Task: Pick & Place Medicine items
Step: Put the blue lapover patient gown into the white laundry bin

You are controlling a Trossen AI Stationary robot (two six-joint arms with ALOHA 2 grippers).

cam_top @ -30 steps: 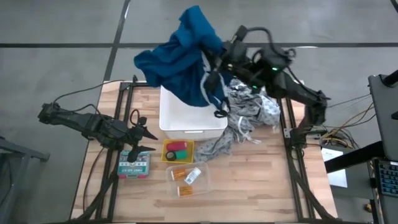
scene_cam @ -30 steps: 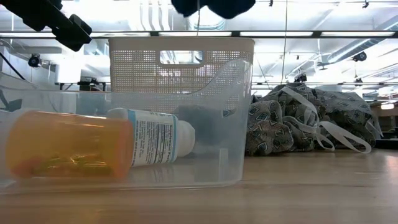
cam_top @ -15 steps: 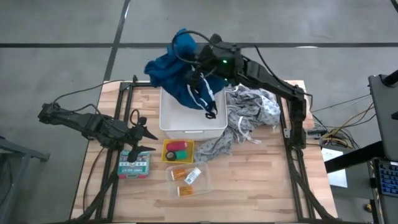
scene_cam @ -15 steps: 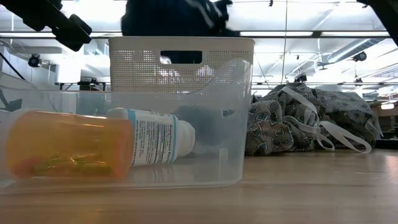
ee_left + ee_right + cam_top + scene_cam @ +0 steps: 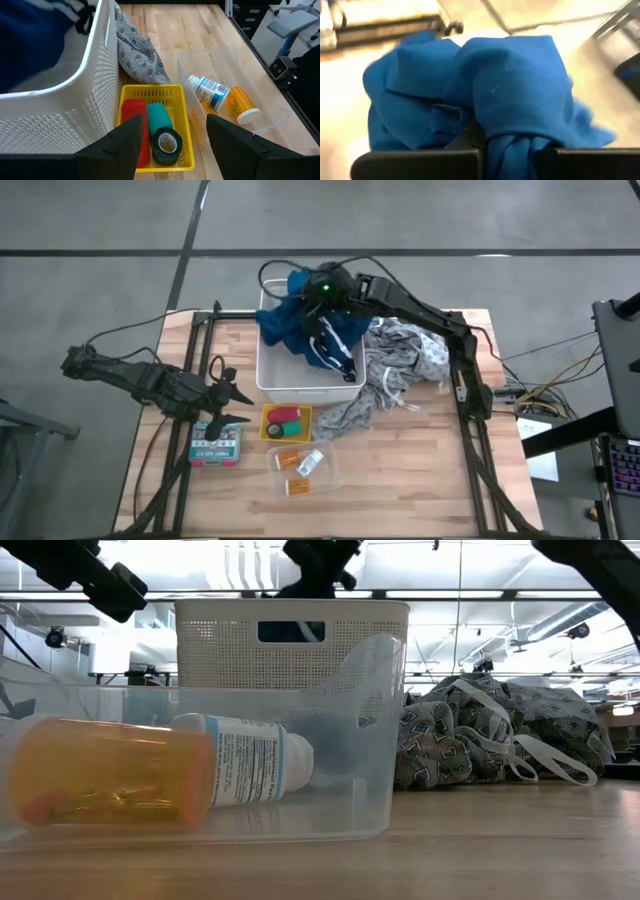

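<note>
A: Where was the right gripper?
B: Over the white basket, jaws pinched tight on the blue cloth, which hung bunched down into the basket. The right wrist view showed hardly anything but that cloth.

A: And the left gripper?
B: It hovered at the table's left side, just above the first-aid box. Its fingers stood apart with nothing between them.

A: Where were the medicine items?
B: In front of the basket. A yellow tray held the red cylinder, a teal roll and the dark green roll, side by side. Just beside it, a clear bin held two orange bottles and the white bottle, all lying on their sides.

A: Anything else on the table?
B: The grey patterned cloth lay heaped to the right of the basket, trailing toward the tray.
</note>
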